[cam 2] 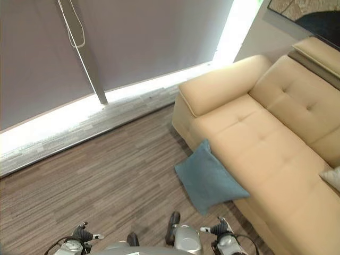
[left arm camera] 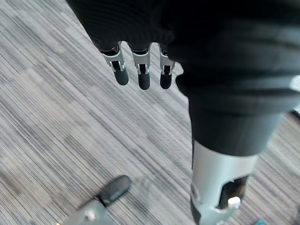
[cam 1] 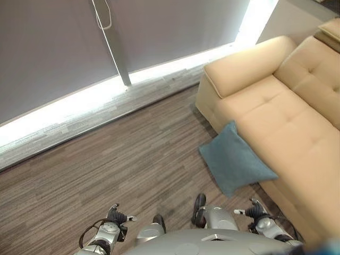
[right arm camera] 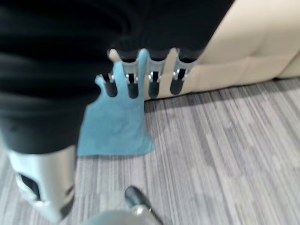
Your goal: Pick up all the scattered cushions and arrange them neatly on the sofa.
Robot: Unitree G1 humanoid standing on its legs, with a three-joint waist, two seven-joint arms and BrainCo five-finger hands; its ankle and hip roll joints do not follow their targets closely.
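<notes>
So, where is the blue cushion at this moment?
In the left eye view the blue cushion is on the robot's right side, standing on the wood floor and leaning against the front of the beige sofa, below the sofa's armrest.

teal cushion [cam 1: 236, 159] on floor, leaning vs tan sofa [cam 1: 289, 117] front

Floor [cam 1: 117, 159]: grey-brown wood-look planks running up to the sofa's front.
Sofa [cam 2: 276, 138]: tan, tufted, standing on the floor with one armrest toward the window wall.
Blue cushion [cam 1: 235, 159]: on the floor, leaning tilted against the sofa's front edge, just below the armrest end.
Pale cushion [cam 2: 333, 177]: on the sofa seat, well away from the armrest.
</notes>
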